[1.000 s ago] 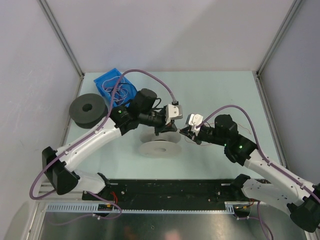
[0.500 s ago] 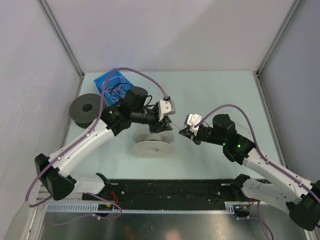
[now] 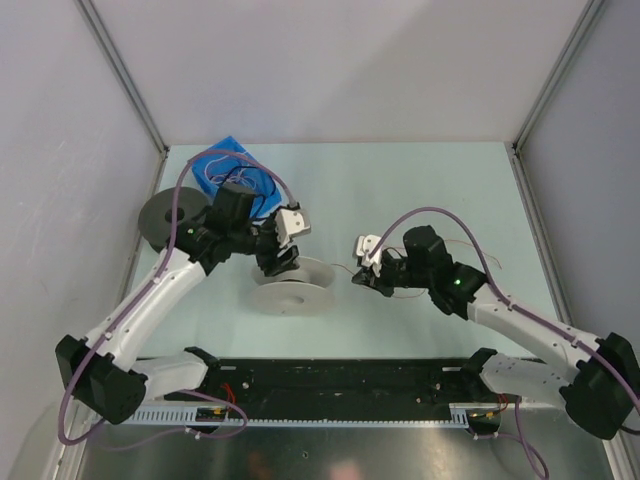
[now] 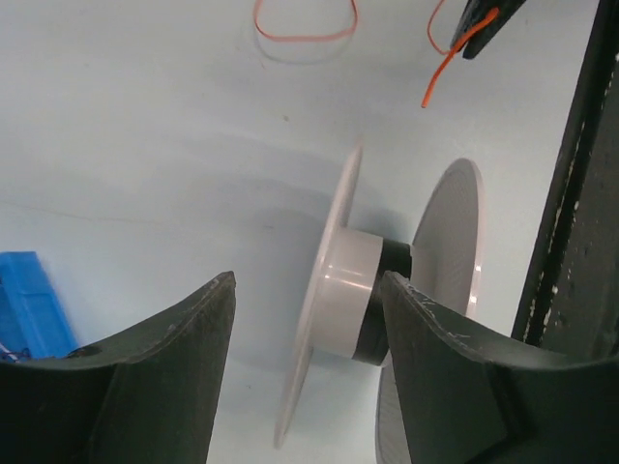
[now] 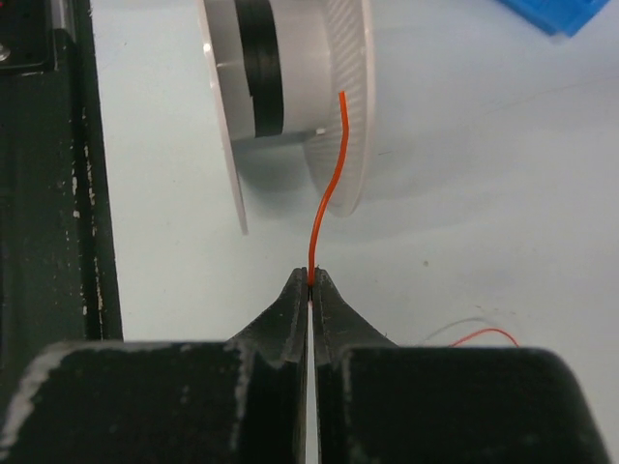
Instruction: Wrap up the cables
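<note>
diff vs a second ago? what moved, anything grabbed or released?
The left hand opened and pulled back left, away from the right hand. It now hangs empty by the white spool, which slid a little left too. What it let go of isn't clear. The right hand edged left, shut on the orange cable. The black spool and blue bin stayed put.

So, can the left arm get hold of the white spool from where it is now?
Probably yes. The left gripper is open, with the white spool straight ahead between its jaws and nothing in between. The right gripper pinches the orange cable off to the side.
</note>
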Robot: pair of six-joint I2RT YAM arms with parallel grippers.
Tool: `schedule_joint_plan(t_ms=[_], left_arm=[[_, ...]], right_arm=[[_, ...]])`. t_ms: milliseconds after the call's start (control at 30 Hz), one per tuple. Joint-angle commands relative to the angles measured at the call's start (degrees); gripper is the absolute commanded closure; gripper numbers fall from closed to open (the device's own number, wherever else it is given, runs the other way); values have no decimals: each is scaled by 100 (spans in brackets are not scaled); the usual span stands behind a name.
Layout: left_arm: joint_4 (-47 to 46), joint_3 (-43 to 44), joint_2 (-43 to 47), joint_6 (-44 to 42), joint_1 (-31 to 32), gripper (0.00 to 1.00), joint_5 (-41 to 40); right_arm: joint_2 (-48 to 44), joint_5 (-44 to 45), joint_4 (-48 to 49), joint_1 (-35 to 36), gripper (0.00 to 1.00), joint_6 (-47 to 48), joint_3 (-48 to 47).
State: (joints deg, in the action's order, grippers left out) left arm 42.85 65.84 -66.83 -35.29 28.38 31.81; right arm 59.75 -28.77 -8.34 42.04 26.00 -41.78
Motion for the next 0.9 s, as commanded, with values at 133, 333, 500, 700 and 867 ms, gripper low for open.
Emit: schedule_joint_plan(t_ms=[133, 333, 500, 700, 867], left_arm=[[147, -344, -341, -655, 11, 66, 205], [34, -276, -425, -657, 10, 99, 484], [-138, -133, -439, -329, 10, 100, 1023], [-303, -205, -378, -443, 37, 100, 1350], [-354, -278, -388, -490, 32, 95, 1364]], right_arm=[[843, -294, 644, 352, 100, 99, -392], [1211, -316, 1057, 528, 100, 58, -418], [1327, -225, 1261, 574, 100, -6, -414], [1424, -254, 1423, 581, 100, 58, -414], [1636, -201, 1518, 602, 100, 43, -414]])
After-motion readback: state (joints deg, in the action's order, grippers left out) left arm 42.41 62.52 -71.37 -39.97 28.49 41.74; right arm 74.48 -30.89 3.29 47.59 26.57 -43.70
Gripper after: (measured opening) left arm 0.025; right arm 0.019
